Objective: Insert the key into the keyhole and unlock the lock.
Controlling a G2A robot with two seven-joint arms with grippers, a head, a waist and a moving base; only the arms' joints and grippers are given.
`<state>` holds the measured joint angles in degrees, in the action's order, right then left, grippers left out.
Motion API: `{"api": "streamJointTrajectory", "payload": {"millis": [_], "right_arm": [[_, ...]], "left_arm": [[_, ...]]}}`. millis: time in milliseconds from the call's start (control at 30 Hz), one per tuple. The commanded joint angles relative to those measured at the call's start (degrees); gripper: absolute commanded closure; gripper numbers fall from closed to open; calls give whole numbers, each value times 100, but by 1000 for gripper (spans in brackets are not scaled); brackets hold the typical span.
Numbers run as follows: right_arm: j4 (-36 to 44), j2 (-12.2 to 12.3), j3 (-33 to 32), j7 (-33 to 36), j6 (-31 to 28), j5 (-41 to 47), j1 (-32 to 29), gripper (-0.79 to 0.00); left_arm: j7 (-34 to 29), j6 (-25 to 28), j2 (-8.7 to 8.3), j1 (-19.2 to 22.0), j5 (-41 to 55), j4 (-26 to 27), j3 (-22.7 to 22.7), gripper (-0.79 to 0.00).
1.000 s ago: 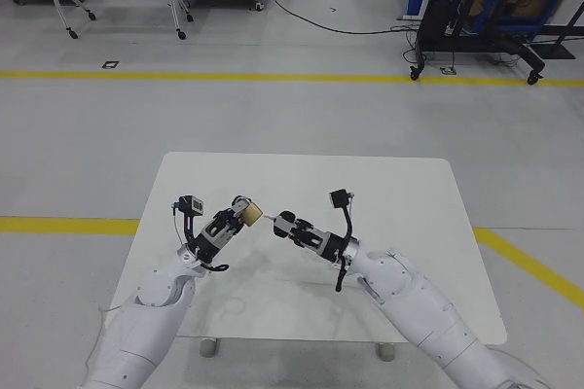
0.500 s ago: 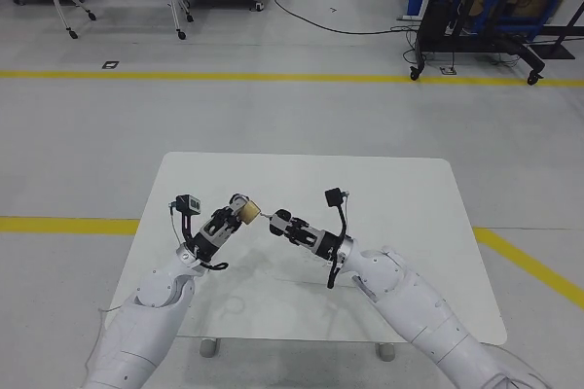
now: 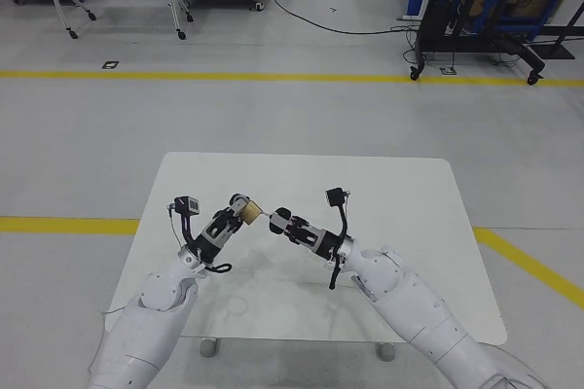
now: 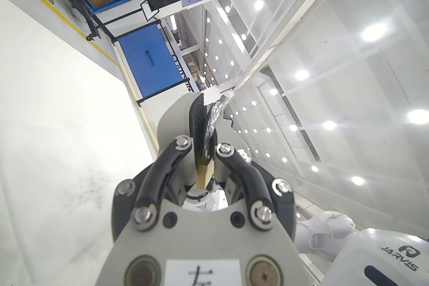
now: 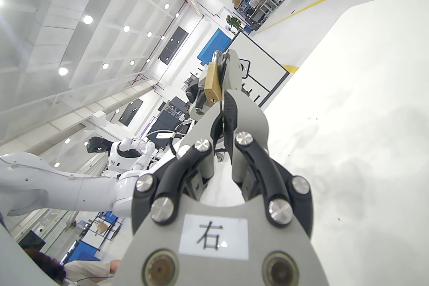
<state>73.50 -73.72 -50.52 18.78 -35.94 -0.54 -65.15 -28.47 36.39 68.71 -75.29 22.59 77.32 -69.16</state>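
Both pieces are held in the air above the smooth white desk [image 3: 399, 194], probably so that blade and keyhole can be lined up freely. The left jaws clamp the lock [image 3: 250, 211], a small blocky brass body with a dull golden sheen. At its 3 o'clock the right jaws pinch the thin, flat metal key [image 3: 267, 218], tip at the lock; whether it has entered I cannot tell.

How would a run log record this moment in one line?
left fingers shut on lock | right fingers shut on key | key tip at lock's bottom, depth unclear | both above table
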Motion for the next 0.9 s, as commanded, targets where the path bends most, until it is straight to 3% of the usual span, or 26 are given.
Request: {"api": "streamJointTrajectory", "payload": {"millis": [0, 867], "right_arm": [[1, -8, 1, 28, -13, -12, -1, 0], [163, -71, -46, 81, -8, -328, -125, 0]], "left_arm": [[20, 5, 4, -4, -37, 5, -7, 0], [30, 3, 59, -35, -108, 9, -57, 0]]}}
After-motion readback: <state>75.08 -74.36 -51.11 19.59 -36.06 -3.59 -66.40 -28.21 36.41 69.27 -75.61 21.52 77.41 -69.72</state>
